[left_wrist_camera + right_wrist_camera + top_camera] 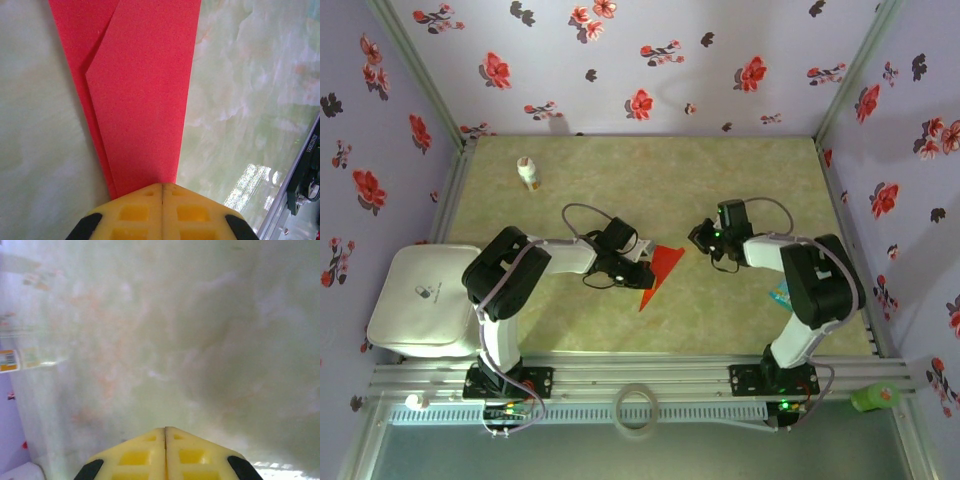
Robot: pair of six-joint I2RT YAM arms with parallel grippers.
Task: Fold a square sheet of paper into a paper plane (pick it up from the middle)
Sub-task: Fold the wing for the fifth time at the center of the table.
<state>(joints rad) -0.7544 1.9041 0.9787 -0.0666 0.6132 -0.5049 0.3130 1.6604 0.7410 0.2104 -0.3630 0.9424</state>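
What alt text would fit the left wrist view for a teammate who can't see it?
A folded red paper plane lies flat on a pale green marbled table, tapering toward the camera with one diagonal fold edge visible. The left gripper has its yellow jaws shut at the paper's narrow end, tips over it.

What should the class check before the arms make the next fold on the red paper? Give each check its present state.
1. The red paper is folded to a narrow pointed shape with layers overlapping: ok.
2. The left gripper is shut, tips at the paper's narrow end: ok.
3. The left gripper is actually pressing the paper down: cannot tell.
4. The right gripper is shut, over the bare table, apart from the paper: ok.
5. The small bottle stands far from the paper: ok.
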